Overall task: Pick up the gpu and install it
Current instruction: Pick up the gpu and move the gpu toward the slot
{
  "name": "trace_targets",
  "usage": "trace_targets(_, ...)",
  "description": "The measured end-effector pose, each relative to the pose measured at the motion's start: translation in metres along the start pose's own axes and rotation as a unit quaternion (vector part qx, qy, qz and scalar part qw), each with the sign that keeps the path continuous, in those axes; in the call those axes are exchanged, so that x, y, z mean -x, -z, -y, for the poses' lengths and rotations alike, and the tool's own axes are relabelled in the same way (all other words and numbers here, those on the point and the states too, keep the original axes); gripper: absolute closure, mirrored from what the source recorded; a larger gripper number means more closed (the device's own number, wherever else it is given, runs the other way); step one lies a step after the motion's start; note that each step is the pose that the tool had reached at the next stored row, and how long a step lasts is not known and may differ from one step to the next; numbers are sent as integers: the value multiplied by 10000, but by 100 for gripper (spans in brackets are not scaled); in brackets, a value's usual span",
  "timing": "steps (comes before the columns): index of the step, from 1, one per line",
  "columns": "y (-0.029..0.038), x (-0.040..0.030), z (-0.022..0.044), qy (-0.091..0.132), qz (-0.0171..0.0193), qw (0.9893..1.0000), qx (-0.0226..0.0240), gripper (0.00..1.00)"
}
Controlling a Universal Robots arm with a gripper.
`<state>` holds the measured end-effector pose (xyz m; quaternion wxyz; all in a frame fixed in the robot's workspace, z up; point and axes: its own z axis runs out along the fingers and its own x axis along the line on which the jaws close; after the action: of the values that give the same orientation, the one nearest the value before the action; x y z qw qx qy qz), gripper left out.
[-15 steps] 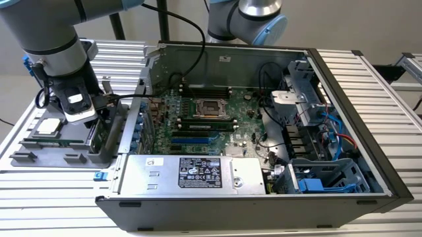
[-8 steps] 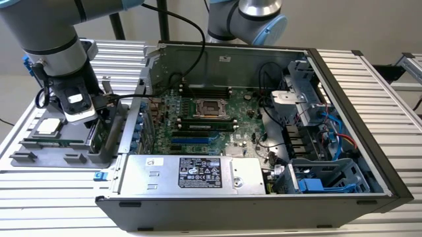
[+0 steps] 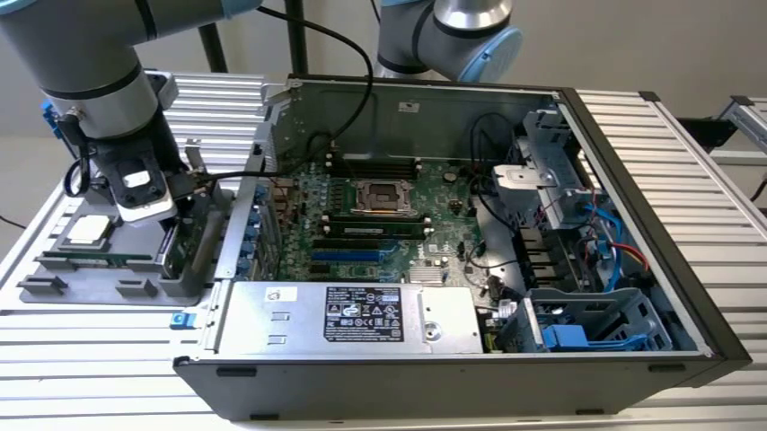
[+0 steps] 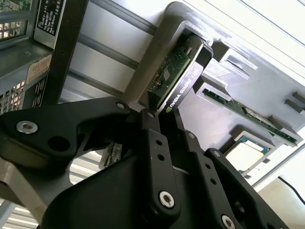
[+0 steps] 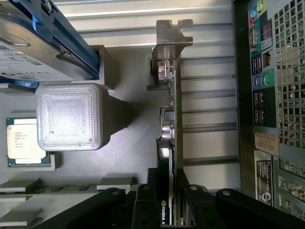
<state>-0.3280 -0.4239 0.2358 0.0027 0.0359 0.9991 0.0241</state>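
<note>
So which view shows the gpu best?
The first wrist view: the gpu stands edge-on, seen along its length from its silver bracket to the gripper. The second wrist view shows one end, with green board and black shroud. In the exterior view the arm hides most of it.

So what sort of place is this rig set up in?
Most likely a robotics lab bench for PC assembly: an open computer case lies on a ribbed aluminium table, and a grey parts fixture beside it holds the gpu and a processor.

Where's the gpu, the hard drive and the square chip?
gpu [image 5: 177,95]: first wrist view, green board edge.
hard drive [image 5: 28,52]: first wrist view, labelled face.
square chip [image 5: 21,140]: first wrist view, metal lid.
</note>
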Motion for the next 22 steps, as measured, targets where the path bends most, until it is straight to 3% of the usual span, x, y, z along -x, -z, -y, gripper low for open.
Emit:
trace_targets(17, 7, 0, 0, 0, 0, 10000, 0, 100)
trace_targets(22, 35, 0, -2, 0, 0, 10000, 0, 100)
